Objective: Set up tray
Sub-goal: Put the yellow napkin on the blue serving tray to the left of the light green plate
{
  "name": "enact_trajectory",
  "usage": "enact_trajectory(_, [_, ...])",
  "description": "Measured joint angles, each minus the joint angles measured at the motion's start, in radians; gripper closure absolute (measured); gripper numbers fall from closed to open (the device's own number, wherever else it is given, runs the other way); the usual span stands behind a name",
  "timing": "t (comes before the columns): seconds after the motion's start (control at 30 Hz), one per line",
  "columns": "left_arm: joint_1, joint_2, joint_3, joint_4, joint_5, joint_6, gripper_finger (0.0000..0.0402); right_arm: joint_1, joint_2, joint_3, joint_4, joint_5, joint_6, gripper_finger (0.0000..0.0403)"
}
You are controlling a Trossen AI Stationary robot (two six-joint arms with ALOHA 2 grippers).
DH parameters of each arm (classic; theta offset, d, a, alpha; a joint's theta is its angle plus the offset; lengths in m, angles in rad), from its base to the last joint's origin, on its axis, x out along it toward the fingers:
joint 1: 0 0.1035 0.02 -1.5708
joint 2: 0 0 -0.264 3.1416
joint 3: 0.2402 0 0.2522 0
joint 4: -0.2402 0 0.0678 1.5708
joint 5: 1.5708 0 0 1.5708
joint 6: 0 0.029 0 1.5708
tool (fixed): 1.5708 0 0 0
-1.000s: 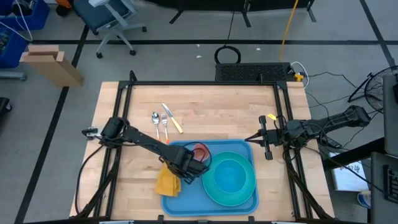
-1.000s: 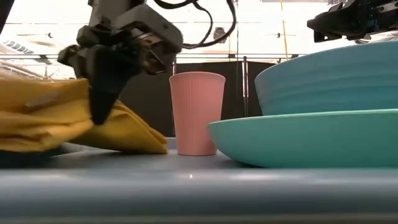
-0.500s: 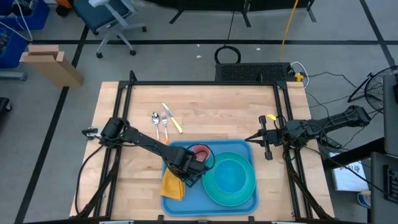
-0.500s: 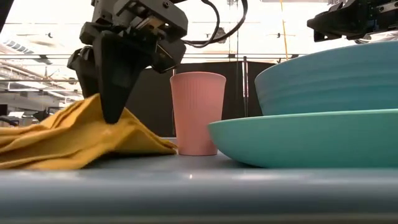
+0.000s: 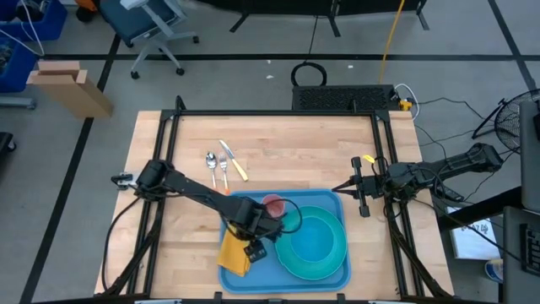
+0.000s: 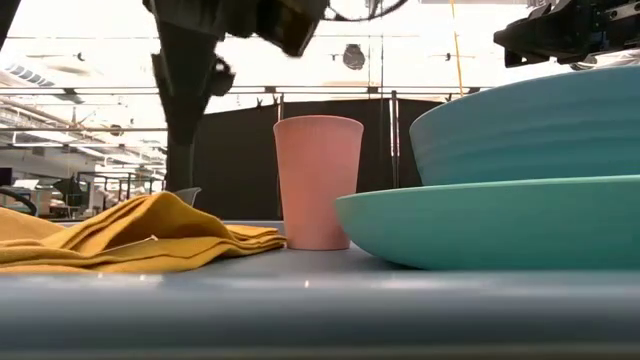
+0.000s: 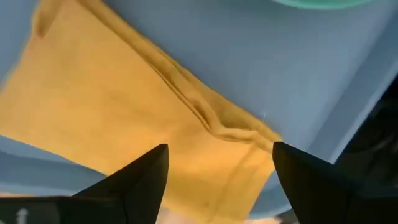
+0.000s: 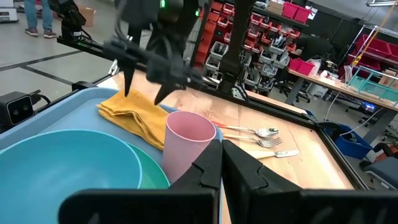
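Note:
The blue tray point(image 5: 287, 270) lies at the table's near edge. On it stand a teal plate point(image 5: 291, 262) with a teal bowl point(image 5: 314, 239) and a pink cup point(image 5: 272, 203). The folded yellow napkin point(image 5: 233, 252) lies flat on the tray's left part, its left edge over the rim; it also shows in the left wrist view point(image 7: 118, 118). My left gripper point(image 7: 217, 168) is open and hangs just above the napkin, clear of it point(image 6: 180, 120). My right gripper point(image 5: 342, 187) is shut and empty, above the table at the tray's far right corner.
A spoon point(image 5: 211, 162), a fork point(image 5: 224, 165) and a yellow-handled knife point(image 5: 234, 160) lie on the wooden table beyond the tray. Bare wood stretches across the far half and to the left of the tray. Black frame rails run along both table sides.
My left gripper has lowered the napkin onto the tray's left part, opened, let go and risen. The napkin, first lifted and bunched under the fingers, now lies flat and slack on the tray next to the cup.

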State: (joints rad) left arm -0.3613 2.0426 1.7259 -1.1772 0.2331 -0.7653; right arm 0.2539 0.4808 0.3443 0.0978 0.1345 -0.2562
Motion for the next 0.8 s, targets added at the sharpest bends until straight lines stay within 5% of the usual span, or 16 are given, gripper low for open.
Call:
enact_trajectory(0.17, [-0.075,0.000,0.001,-0.020,-0.059,0.235,0.0180,0.000,0.000,0.000,0.000,0.000,-0.002,0.0403])
enact_trajectory(0.4, [-0.146,0.000,-0.090,0.074,-0.081,0.388,0.0376,0.000,0.000,0.000,0.002,0.000,-0.003,0.0403])
enact_trajectory(0.8, [-0.143,0.000,-0.242,0.280,0.030,0.393,0.0399,0.000,0.000,0.000,0.011,0.000,0.000,0.0403])
